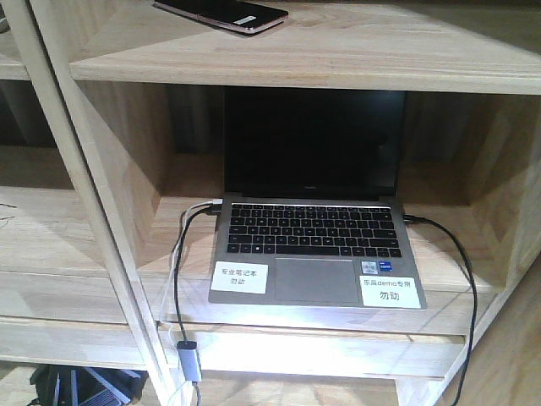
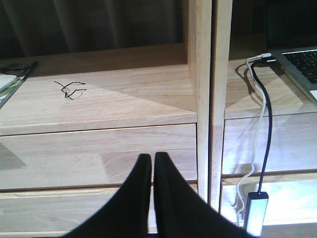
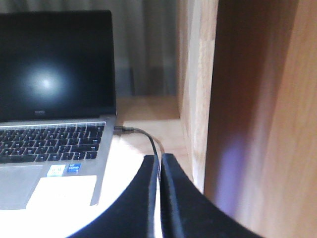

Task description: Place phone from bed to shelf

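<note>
Shelf (image 1: pixel 296 59) fills the front view; open laptop (image 1: pixel 313 228) in the bay at 6 o'clock of the phone (image 1: pixel 224 13), which lies flat on the upper board at 11 o'clock. Left jaws (image 2: pixel 152 161) and right jaws (image 3: pixel 159 161) pressed together, empty, well below phone.

My front camera is facing the shelf (image 1: pixel 279 59) squarely, close up. Both my wrist cameras are looking low across its boards, sharing the laptop (image 1: pixel 317 245).

A: Bright light washes the shelf (image 1: pixel 279 51) front, glare whitening its lower edge.
B: The right wrist view is soft; a hazy reflection on the laptop screen (image 3: pixel 54 64).
</note>
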